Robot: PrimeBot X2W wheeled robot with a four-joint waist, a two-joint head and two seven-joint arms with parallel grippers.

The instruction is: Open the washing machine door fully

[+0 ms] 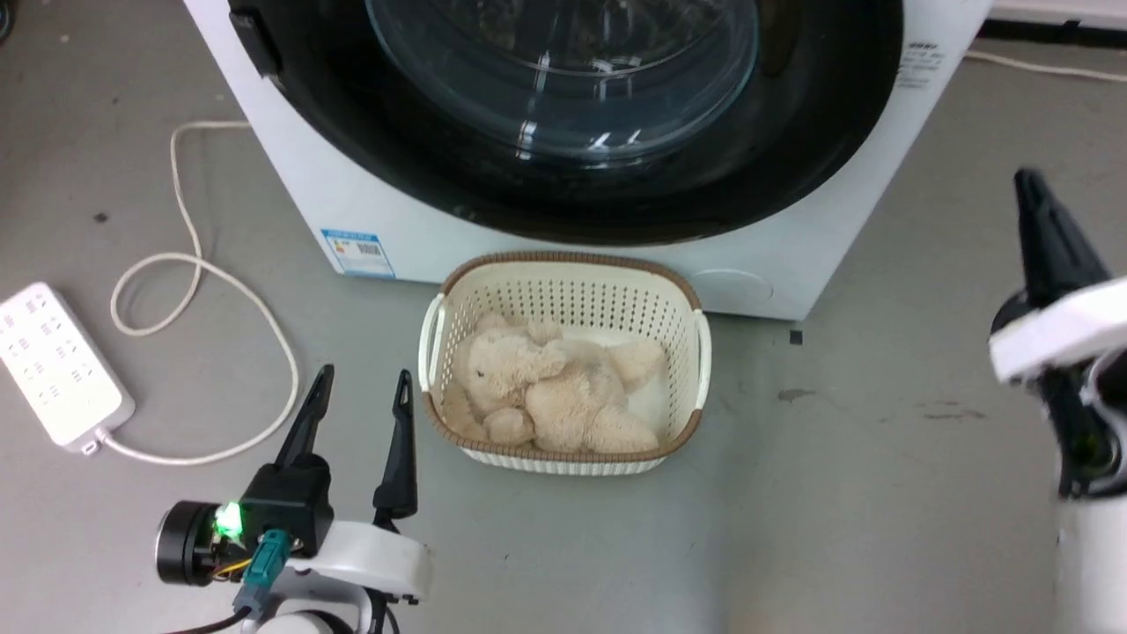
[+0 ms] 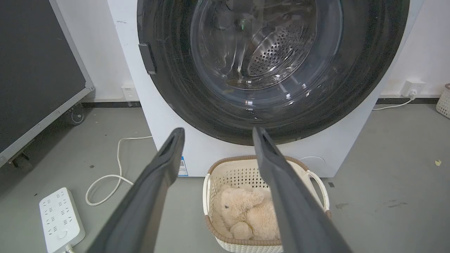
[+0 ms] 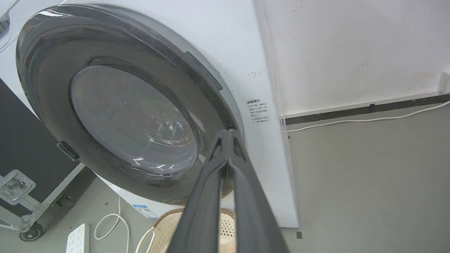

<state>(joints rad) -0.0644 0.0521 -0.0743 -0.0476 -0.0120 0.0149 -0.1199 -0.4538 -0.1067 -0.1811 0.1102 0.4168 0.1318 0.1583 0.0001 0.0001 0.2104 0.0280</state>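
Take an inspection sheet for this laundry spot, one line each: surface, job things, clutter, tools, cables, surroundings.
Surface: grey floor, a few dark marks.
Job's things: washing machine door closed against the white washing machine.
Clutter: cream basket holding a plush bear, in front of the machine.
Tools: left tool open, right tool shut, neither holding anything.
Cables: white cord looping to a power strip on the floor.
Surroundings: black wheeled case, white wall.

The left gripper (image 1: pixel 364 375) has two long, tapering dark fingers (image 1: pixel 305 423) on a black block (image 1: pixel 286 497) with a green light (image 1: pixel 229 519), teal plug (image 1: pixel 264 563), yellow wires (image 1: pixel 231 568), black cylinder (image 1: pixel 180 541) and white shell (image 1: pixel 370 559). The right gripper (image 1: pixel 1028 183) is dark too, above a white shell.
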